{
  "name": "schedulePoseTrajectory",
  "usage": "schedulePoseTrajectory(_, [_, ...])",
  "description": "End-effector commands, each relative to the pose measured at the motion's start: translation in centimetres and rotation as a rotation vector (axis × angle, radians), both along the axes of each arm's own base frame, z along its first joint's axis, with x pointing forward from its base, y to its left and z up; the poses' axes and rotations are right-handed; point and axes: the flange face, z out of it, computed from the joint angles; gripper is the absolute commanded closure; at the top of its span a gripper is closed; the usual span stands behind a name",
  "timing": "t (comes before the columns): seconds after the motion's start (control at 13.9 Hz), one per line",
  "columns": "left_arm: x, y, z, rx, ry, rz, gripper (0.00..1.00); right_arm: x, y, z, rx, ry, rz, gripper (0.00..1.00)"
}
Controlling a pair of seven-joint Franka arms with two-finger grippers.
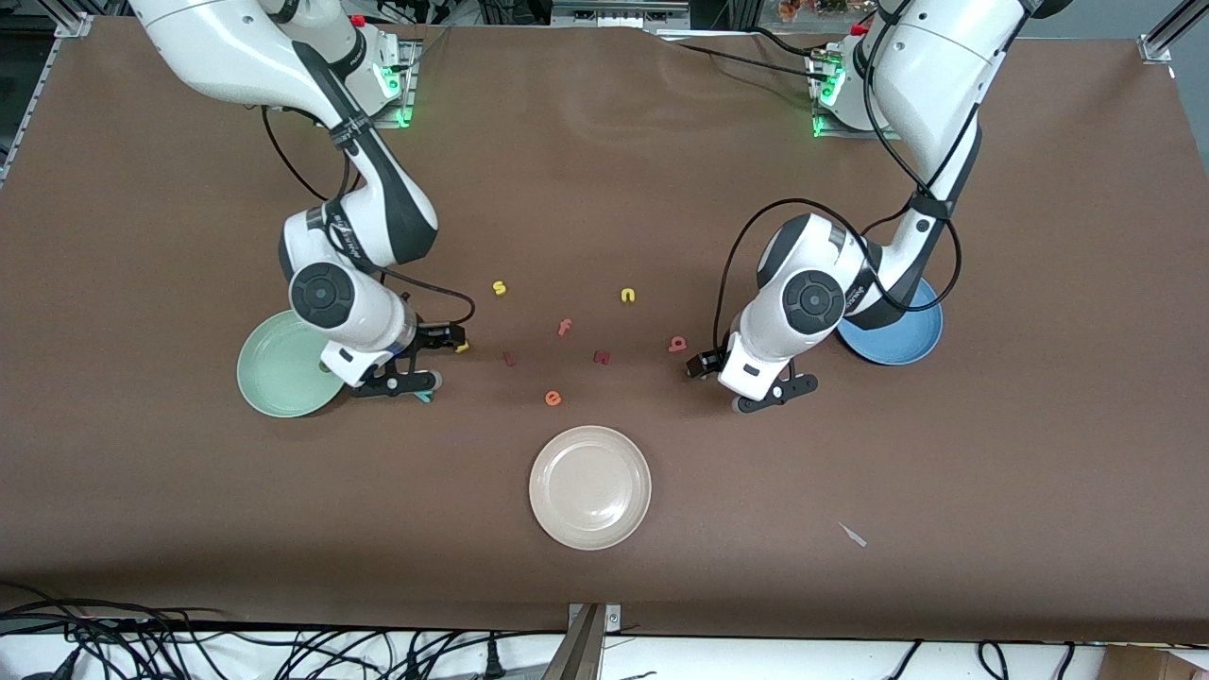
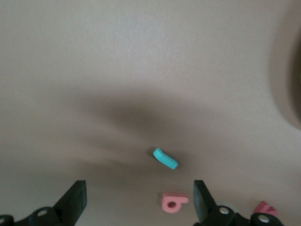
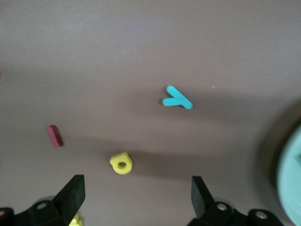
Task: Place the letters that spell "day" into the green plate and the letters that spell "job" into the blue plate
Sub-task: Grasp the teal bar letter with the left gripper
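Note:
My right gripper (image 1: 441,337) (image 3: 136,186) hangs open and empty beside the green plate (image 1: 274,378) (image 3: 291,183). The yellow "a" (image 1: 462,348) (image 3: 121,163) lies just under it. The teal "y" (image 1: 425,397) (image 3: 177,99) lies nearer the front camera. A small olive piece (image 1: 325,366) sits in the green plate by the arm. My left gripper (image 1: 706,364) (image 2: 138,188) is open and empty low over the pink "b" (image 1: 677,344) (image 2: 174,202). The teal "j" (image 2: 165,158) lies close by, hidden in the front view. The left arm covers part of the blue plate (image 1: 911,340).
A cream-white plate (image 1: 590,486) (image 2: 294,94) sits nearest the front camera. Loose letters lie mid-table: yellow "s" (image 1: 500,288), yellow "n" (image 1: 628,296), pink "f" (image 1: 564,328), orange "e" (image 1: 553,399), and two dark red pieces (image 1: 602,357) (image 1: 509,359). A white scrap (image 1: 853,535) lies near the front.

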Motion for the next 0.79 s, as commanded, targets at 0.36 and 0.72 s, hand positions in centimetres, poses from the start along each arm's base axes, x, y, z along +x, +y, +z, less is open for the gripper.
schedulePoseTrajectory(0.36, [-1.9,-4.9,-4.4,0.021,0.07,0.437,0.0,-3.8,2.3,-4.4,-0.031,-0.079,0.125,0.0])
schedulePoseTrajectory(0.72, [-0.2,-2.2,-6.5,0.03,0.026,0.524,0.07,-4.2,3.0,-5.9,-0.07,-0.083,0.205,0.04])
